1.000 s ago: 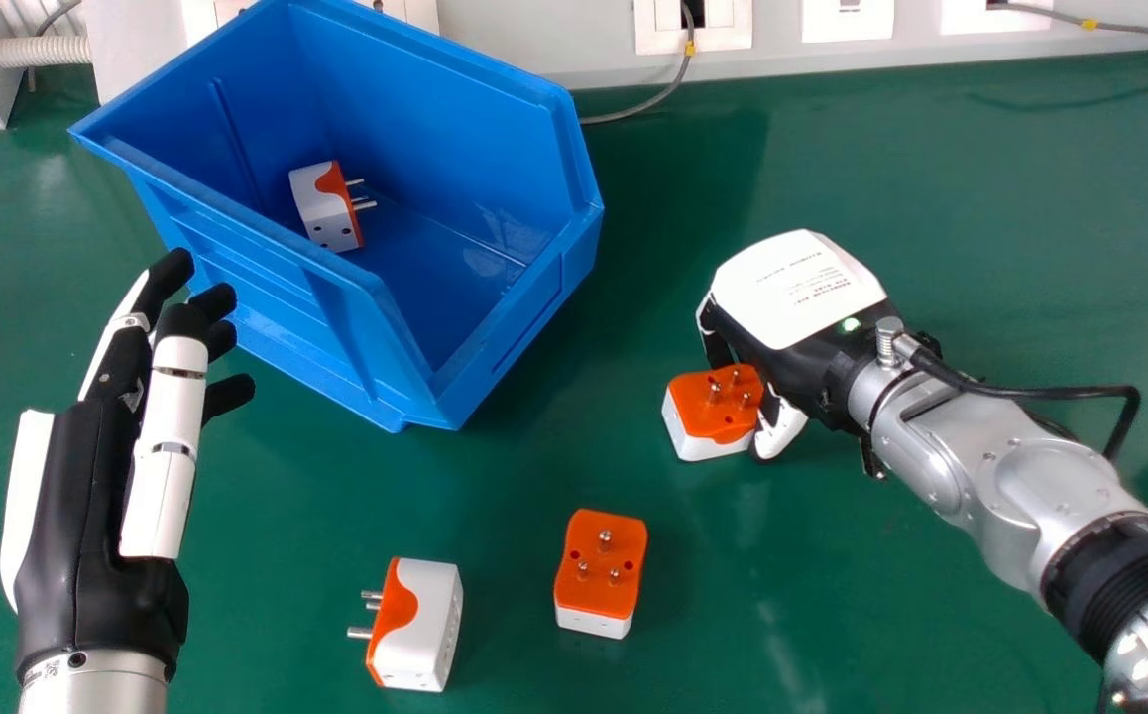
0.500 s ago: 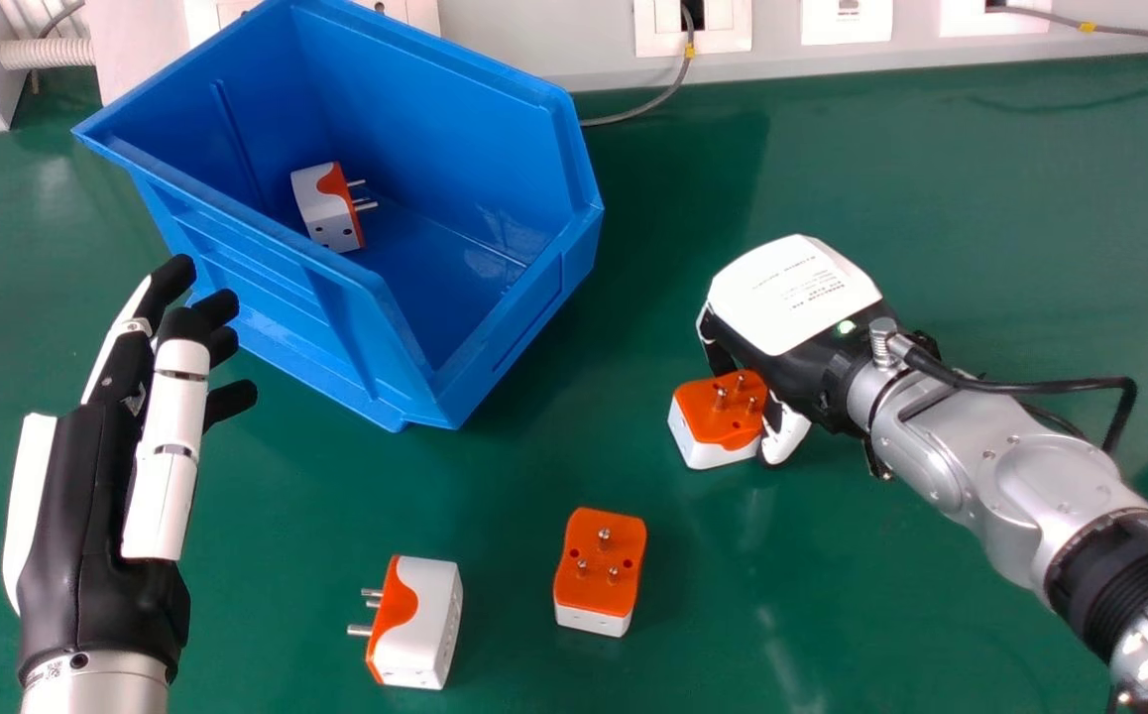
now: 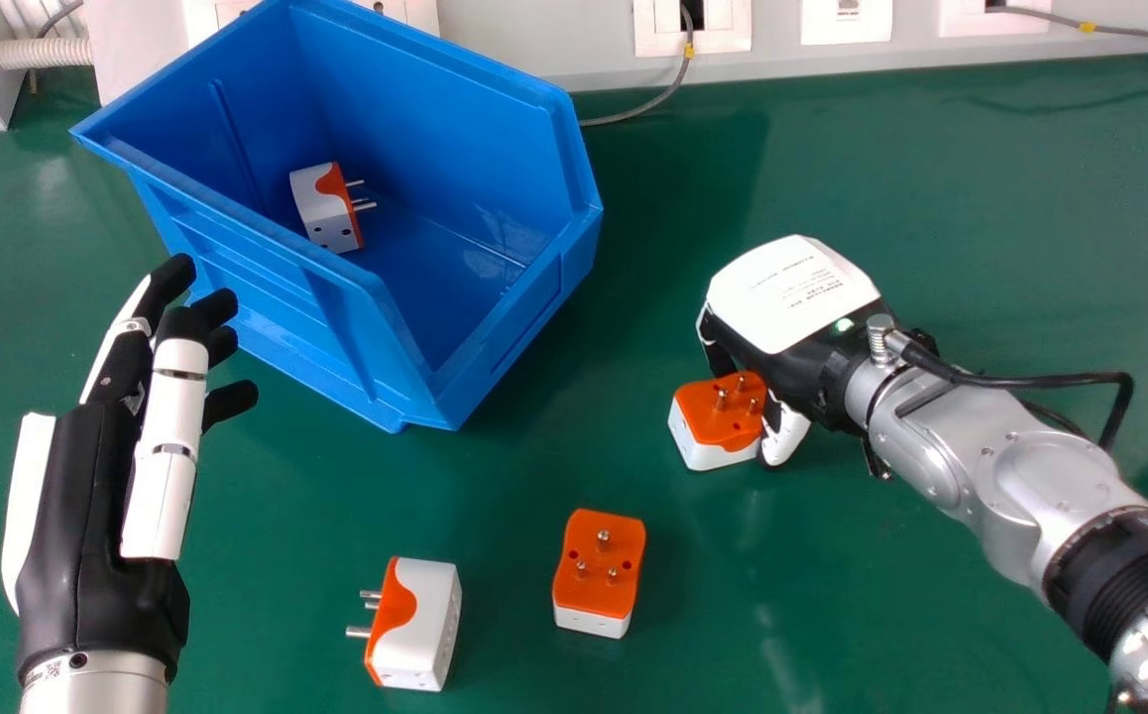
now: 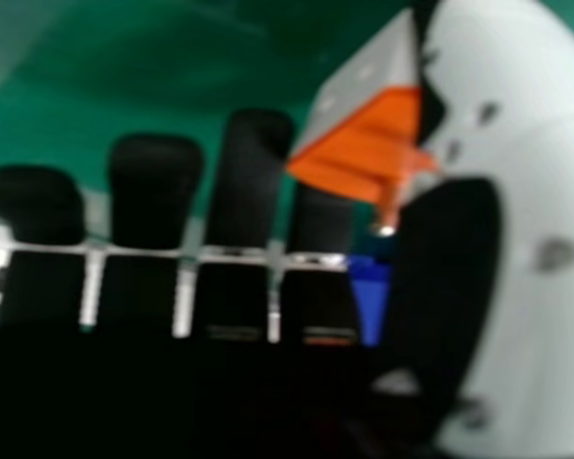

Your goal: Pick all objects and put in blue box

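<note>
In the head view my right hand is bent over an orange and white plug adapter, its thumb against the adapter's right side and fingers behind it. The right hand view has the same adapter between my hand's fingers and thumb. Two more adapters lie on the green table: one with pins up, another on its side with pins pointing left. A fourth adapter lies inside the blue box. My left hand is open, left of the box.
The green table runs back to a pale wall panel with sockets. A grey cable passes behind the box's right side. A ribbed white hose is at the back left.
Over the last second my right hand and the adapter at its fingers shifted slightly right and toward the robot, then stayed nearly still. The left hand barely moved.
</note>
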You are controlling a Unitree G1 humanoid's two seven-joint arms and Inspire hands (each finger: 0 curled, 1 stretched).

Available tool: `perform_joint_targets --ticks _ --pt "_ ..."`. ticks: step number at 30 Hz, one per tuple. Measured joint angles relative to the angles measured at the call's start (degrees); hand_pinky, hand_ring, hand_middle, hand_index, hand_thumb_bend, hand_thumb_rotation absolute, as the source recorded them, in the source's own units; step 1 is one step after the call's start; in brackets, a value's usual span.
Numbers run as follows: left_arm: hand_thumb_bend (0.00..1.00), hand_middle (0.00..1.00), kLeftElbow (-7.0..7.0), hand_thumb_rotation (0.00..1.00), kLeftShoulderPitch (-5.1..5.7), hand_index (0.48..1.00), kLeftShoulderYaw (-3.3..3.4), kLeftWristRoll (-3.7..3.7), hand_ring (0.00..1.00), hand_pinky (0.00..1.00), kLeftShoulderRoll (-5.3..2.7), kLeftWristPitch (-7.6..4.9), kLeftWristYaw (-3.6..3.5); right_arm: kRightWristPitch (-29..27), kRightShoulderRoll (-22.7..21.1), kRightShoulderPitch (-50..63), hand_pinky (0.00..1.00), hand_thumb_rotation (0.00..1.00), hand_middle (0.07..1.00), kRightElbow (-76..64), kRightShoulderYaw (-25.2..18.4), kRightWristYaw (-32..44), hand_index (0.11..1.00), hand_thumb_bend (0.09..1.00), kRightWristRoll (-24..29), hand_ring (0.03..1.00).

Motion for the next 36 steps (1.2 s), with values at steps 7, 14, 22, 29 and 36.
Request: perform_joint_targets --ticks 7,14,22,29,36 --pt "0.35 0.87 0.00 0.90 0.06 0.904 0.13 0.00 0.87 0.78 0.03 0.00 -0.04 1.21 -0.28 1.30 0.11 0.00 0.433 -1.95 -1.77 1.97 0.472 0.526 1.41 0.158" --pt "0.35 0.87 0.00 0.90 0.18 0.904 0.22 -0.02 0.87 0.78 0.06 0.00 -0.10 2.37 -1.79 4.37 0.10 0.00 0.437 -7.21 -4.76 3.39 0.470 0.524 2.92 0.149" --pt "0.36 0.87 0.00 0.90 0.39 0.904 0.37 -0.07 0.87 0.78 0.14 -0.02 -0.41 3.71 -4.11 7.47 0.13 0.00 0.423 -14.70 -8.60 5.94 0.477 0.518 4.37 0.180" --pt "0.37 0.87 0.01 0.90 0.38 0.904 0.52 -0.09 0.87 0.78 0.16 -0.04 -0.53 4.45 -5.02 9.27 0.16 0.00 0.433 -20.11 -10.91 8.55 0.482 0.516 5.73 0.227" --pt "0.37 0.87 0.11 0.90 0.17 0.904 0.77 -0.04 0.87 0.78 0.19 -0.05 -0.54 3.35 -5.57 10.35 0.20 0.00 0.466 -24.37 -12.93 10.64 0.472 0.513 7.41 0.285"
